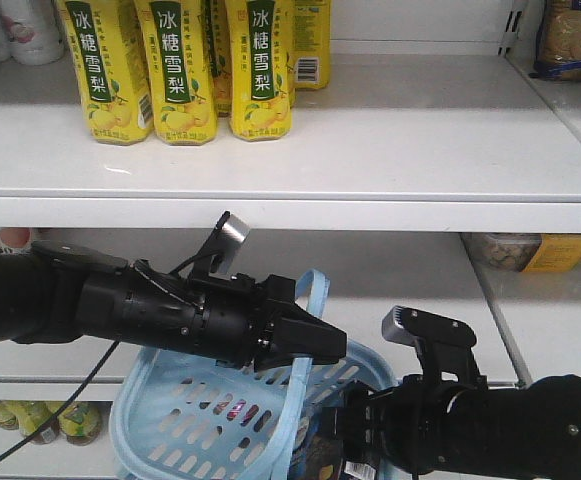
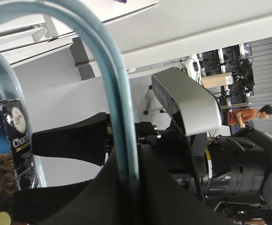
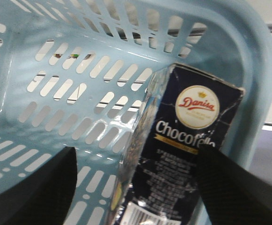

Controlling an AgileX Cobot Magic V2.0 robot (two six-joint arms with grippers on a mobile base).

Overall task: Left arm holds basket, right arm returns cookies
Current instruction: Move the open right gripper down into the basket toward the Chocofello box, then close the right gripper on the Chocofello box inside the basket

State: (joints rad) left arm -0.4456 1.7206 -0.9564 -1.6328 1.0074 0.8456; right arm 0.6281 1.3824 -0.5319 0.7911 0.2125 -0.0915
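Cookies (image 3: 187, 140): flat-sided dark navy cardboard box, round white logo w/ red script, white lettering, barcode strip at the low edge. It leans tilted in a corner inside the basket (image 3: 56, 93), against the wall.

Basket is pale blue glossy plastic w/ rounded corners and rows of slots in walls and floor.

Right end effector (image 3: 136, 178) is spread wide, straddling the box. One matte black finger (image 3: 238, 187) w/ a fine-grain texture overlaps the box edge; the other (image 3: 33, 192) sits apart w/ a clear gap. Not clamped.

Left end effector (image 1: 320, 345), a black wedge, is pinched narrow on the basket's looped handle (image 1: 313, 285), w/ a silver tab (image 1: 233, 232) sticking up behind.

Above: white shelf (image 1: 390, 150) w/ yellow bottles (image 1: 180, 70) at back left.
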